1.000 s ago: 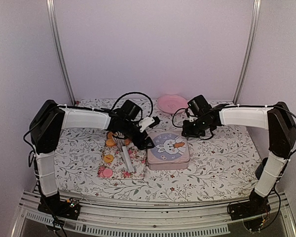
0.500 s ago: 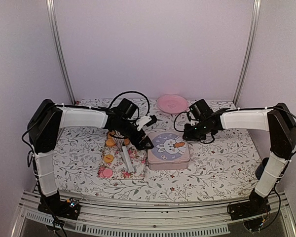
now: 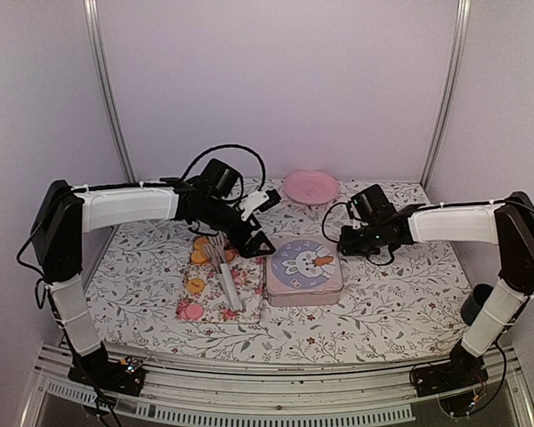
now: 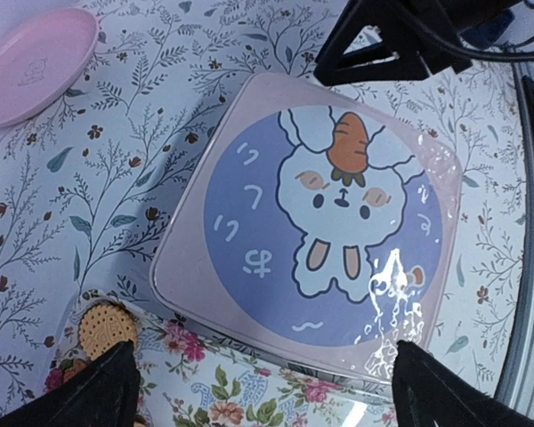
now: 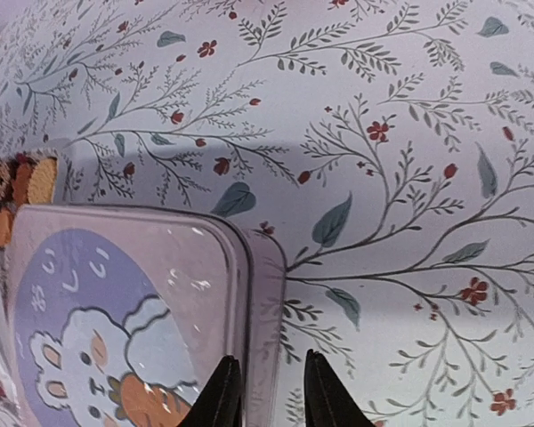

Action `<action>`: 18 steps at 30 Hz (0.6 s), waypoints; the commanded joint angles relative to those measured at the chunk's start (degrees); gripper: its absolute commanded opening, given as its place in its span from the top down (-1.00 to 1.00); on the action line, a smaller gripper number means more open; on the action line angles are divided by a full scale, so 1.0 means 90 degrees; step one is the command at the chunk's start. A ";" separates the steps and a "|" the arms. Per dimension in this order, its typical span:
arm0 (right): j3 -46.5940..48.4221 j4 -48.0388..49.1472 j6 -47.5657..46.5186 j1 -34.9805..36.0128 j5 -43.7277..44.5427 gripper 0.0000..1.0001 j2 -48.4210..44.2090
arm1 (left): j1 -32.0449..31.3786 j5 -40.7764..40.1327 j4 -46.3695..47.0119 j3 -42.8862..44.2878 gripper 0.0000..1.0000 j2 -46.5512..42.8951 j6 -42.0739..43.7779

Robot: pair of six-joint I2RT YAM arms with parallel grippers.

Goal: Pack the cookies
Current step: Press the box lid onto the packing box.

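White-sleeved arms have both shifted in the last second. The left gripper (image 3: 254, 242) has risen a little and hangs over the line where cloth meets tin, its fingers spread wide. The right gripper (image 3: 345, 240) has sunk lower at the tin's far right corner. Its fingers sit close with a slim gap, the tin's side wall lined up between them, and I cannot tell whether they grip it. Nearest me, the cookies (image 3: 196, 286) lie on a flowered cloth (image 3: 242, 304), with a silvery utensil (image 3: 224, 277) along it. Just beside it sits the pink tin (image 3: 304, 267), rabbit lid shut, contents hidden. Farthest back rests a pink plate (image 3: 310, 187).
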 commanded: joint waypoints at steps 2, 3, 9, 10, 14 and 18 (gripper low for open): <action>-0.0290 -0.0709 0.0075 0.0314 0.0856 0.40 -0.1058 | -0.0015 -0.0129 -0.0218 0.0033 -0.99 0.0095 -0.0010; -0.0298 -0.0734 0.0138 0.0417 0.0896 0.41 -0.1235 | 0.0001 -0.0127 -0.0234 0.0042 -0.99 0.0063 -0.0002; -0.0806 -0.0154 0.0473 0.1150 0.0420 0.48 -0.1892 | 0.0247 0.0011 -0.0393 -0.0027 -0.99 -0.0135 0.0046; -0.0933 -0.0086 0.0619 0.1204 0.0321 0.51 -0.1877 | 0.0314 0.0023 -0.0424 -0.0064 -0.99 -0.0177 0.0055; -0.1746 0.0280 0.1073 0.1247 0.0076 0.55 -0.1796 | 0.0692 0.0081 -0.0434 -0.0303 -0.98 -0.0481 0.0073; -0.2291 0.0498 0.1283 0.1248 0.0098 0.56 -0.1593 | 0.1189 0.0152 -0.0400 -0.0702 -0.99 -0.0969 0.0141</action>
